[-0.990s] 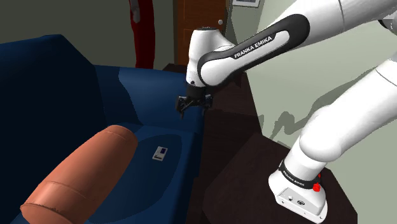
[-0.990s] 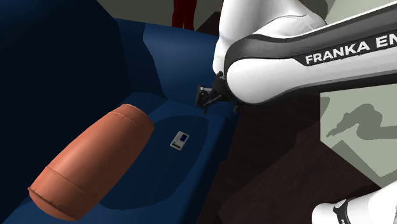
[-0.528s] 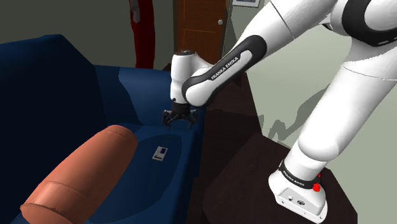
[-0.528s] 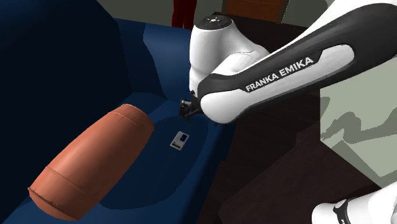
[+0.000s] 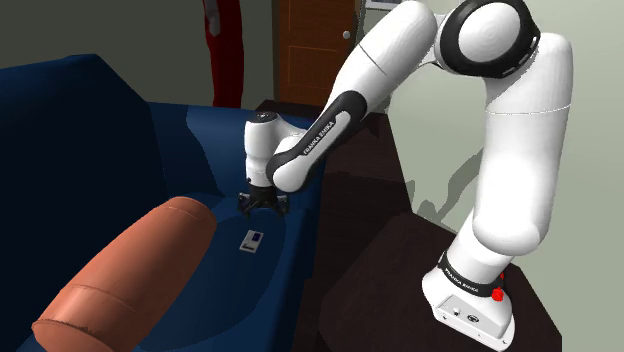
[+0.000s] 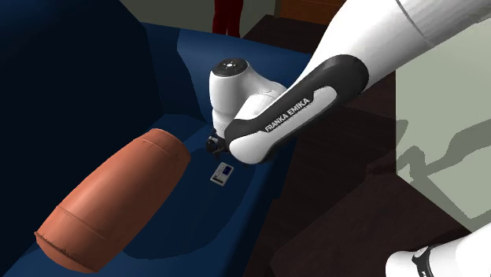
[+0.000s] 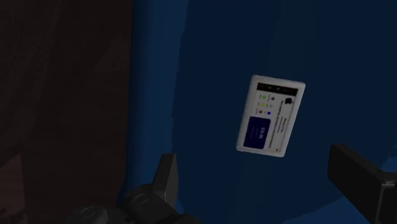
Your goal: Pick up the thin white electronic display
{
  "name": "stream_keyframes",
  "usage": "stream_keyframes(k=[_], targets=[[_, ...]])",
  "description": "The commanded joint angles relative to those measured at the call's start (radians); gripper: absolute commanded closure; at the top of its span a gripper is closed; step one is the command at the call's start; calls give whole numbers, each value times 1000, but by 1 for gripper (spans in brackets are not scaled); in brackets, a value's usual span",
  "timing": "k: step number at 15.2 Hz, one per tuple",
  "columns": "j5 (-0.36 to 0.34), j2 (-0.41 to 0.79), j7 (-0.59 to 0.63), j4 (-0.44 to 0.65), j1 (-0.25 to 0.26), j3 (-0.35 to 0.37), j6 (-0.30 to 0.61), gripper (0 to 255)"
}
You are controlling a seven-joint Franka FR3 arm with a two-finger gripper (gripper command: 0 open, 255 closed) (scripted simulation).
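Right, I'm hovering low over the sofa (image 5: 200, 140) seat with jaws apart, gripping nothing. The display (image 7: 270, 115) is lying flat on the blue cushion, near the jaws, untouched, close beside the orange bolster (image 5: 130, 270).

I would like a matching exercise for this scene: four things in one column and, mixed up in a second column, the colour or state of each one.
Things:
1 display
2 bolster
3 sofa
4 claw

Descriptions:
a dark blue
b black, open, above the seat
c white, lying flat on the seat
d orange-brown cylinder

Pairs: 1-c; 2-d; 3-a; 4-b
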Motion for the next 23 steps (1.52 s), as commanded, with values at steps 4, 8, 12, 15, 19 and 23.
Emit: stream_keyframes(k=[4,8,12,15,19,23], targets=[[-64,214,145,175,91,-81,17,0],[-77,289,176,231,118,-108,35,0],[-94,336,188,246,133,-127,67,0],[-100,355,192,253,139,-135,79,0],[-99,353,189,253,137,-134,77,255],[-99,355,190,255,138,-135,77,255]])
